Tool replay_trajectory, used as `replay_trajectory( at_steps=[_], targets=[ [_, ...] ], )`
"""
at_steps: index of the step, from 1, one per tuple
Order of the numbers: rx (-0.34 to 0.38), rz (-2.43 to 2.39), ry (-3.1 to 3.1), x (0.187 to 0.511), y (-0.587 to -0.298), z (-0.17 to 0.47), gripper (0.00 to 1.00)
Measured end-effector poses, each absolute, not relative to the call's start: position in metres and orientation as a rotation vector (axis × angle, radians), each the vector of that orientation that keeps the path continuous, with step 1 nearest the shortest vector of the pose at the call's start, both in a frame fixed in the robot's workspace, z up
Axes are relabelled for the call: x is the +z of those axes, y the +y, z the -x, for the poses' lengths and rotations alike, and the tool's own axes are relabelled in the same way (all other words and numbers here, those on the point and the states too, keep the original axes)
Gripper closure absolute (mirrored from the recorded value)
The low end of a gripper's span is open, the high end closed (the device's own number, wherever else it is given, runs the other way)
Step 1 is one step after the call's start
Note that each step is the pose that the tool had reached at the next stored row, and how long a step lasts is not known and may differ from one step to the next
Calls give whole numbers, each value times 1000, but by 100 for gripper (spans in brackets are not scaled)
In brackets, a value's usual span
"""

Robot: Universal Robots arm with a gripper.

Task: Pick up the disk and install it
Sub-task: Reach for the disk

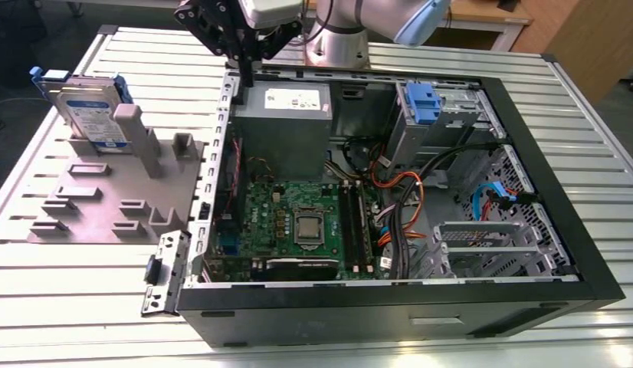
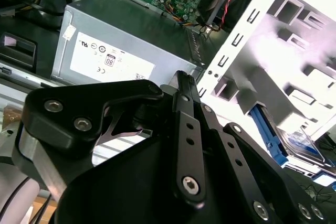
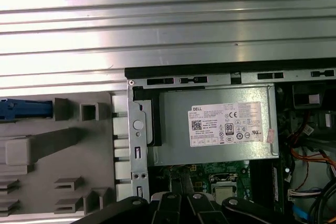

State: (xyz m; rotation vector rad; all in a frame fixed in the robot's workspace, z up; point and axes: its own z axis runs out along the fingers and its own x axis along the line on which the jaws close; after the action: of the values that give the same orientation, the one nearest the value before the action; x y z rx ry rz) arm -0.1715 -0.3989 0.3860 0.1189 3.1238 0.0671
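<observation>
A silver-grey table of ribbed aluminium profiles [image 1: 572, 107] is seen under the whole scene, its long grooves laid side by side. In the first wrist view the same ribbed surface [image 3: 168, 19] is brightly lit, and pale glare is spread along the ridges. Beyond the table's far edge, a dark floor [image 1: 31, 54] is shown at the exterior view's left. At the exterior view's right, a light wooden desk top [image 1: 480, 15] and a brown wooden panel [image 1: 588, 34] are set behind the table.
</observation>
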Motion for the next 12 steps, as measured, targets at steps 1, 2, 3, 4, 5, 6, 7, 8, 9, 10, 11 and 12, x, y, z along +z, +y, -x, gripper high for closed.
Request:
replay_trajectory(
  at_steps=[1, 2, 3, 4, 5, 6, 7, 8, 9, 10, 11, 12],
  targets=[
    [67, -119, 3124, 386, -399, 172, 89],
    [67, -119, 3124, 386, -399, 172, 89],
    [67, -119, 3124, 386, -399, 172, 89],
    [67, -119, 3124, 386, -399, 172, 89],
    [67, -119, 3124, 386, -399, 172, 89],
    [67, -119, 3124, 386, -399, 172, 89],
    [67, -119, 3124, 386, -399, 172, 89],
    [67, -119, 3124, 386, -399, 172, 89],
    [67, -119, 3124, 386, -399, 173, 89],
    [67, -119, 3124, 386, -399, 173, 89],
    [67, -119, 3124, 386, -399, 173, 89],
    [67, -119, 3124, 386, -399, 173, 89]
  ],
)
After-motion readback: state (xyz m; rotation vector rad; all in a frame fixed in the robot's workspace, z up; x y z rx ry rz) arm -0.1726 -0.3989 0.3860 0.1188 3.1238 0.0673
